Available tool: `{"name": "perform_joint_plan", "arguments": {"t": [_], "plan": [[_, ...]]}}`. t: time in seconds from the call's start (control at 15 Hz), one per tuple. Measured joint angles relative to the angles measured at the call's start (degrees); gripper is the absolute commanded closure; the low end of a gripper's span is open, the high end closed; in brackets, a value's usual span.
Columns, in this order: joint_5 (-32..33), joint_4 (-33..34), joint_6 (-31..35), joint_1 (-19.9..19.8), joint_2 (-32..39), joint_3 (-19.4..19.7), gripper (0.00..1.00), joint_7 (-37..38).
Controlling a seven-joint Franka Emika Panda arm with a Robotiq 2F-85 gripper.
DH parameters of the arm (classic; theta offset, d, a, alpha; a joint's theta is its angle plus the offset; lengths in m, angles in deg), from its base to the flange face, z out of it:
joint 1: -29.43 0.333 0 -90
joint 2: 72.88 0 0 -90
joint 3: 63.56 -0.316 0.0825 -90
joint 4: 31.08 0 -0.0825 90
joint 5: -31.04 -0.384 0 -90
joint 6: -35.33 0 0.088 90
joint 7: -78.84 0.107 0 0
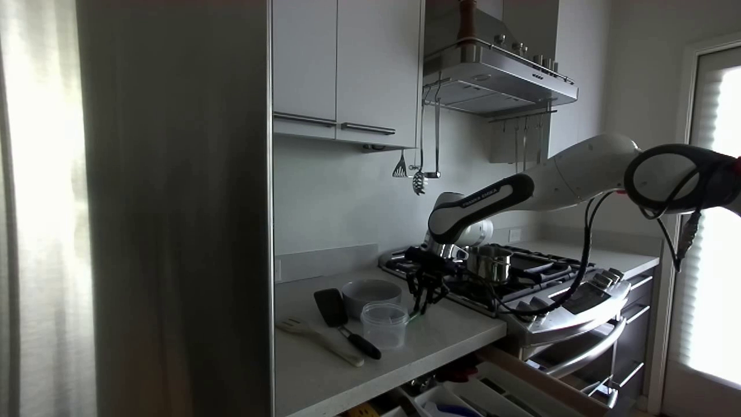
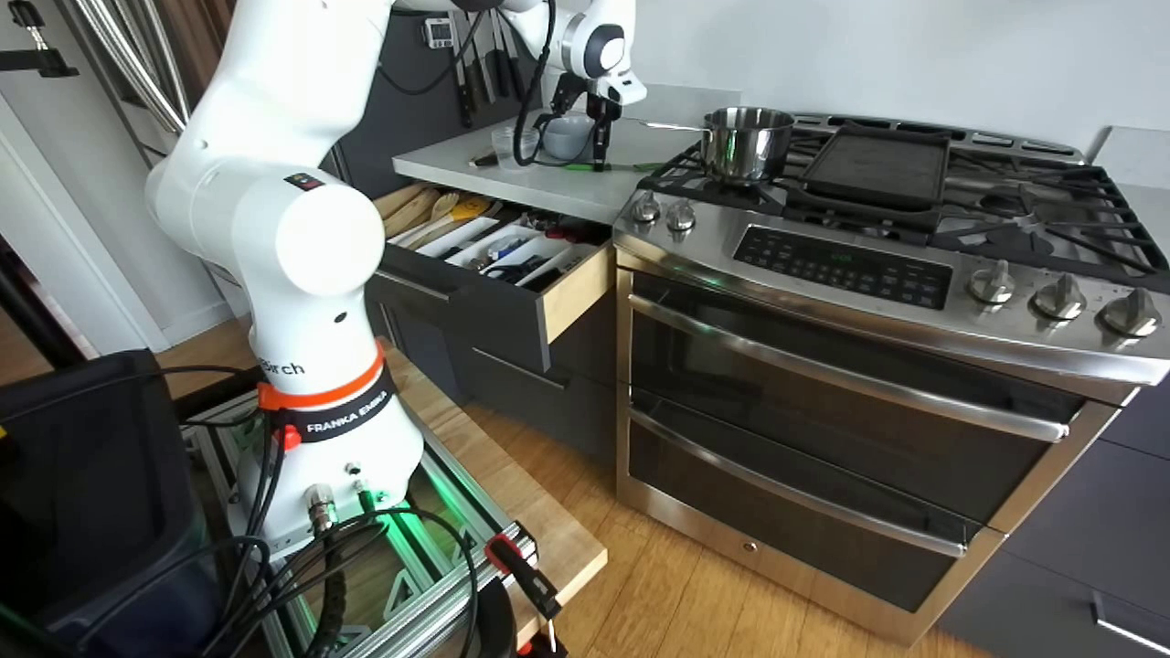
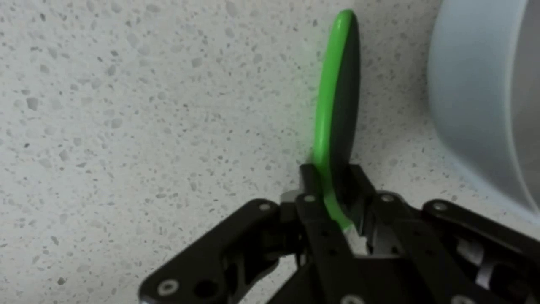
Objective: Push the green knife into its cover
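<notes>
Black, many-jointed gripper (image 3: 334, 181) (foremost, wrist view): its fingers (image 3: 310, 181) stand close together, with the green knife (image 3: 337, 97) pinched between them. The knife runs outward ahead of the gripper, a short green portion also showing behind the grip; whether it rests on the countertop (image 3: 147, 126) beneath or hangs slightly clear cannot be told. A pale bowl (image 3: 470, 76) stands beside the gripper, apart from the knife. Handling (inferred): the knife should prove light, stiff and hardly fragile, though its smooth surface may slip. The hold lies near one end of the length visible in the wrist view; an endwise push could pivot the piece between such narrow fingers, so a square grasp across the handle, clear of any edge, is advisable. Appearance: slender, gently curved, rounded at the far end; one face bright, glossy green, the other dark, perhaps in shade. In an exterior view, a green strip (image 2: 579, 167) shows on one side of the fingers and a further green strip (image 2: 647, 167) on the other; handle, blade and cover cannot be distinguished.
</notes>
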Motion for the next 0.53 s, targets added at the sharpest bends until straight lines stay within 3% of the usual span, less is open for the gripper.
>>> {"name": "perform_joint_plan", "arguments": {"t": [0.53], "plan": [[0.11,0.17,0.01,0.32,0.13,-0.17,0.95,-0.86]]}}
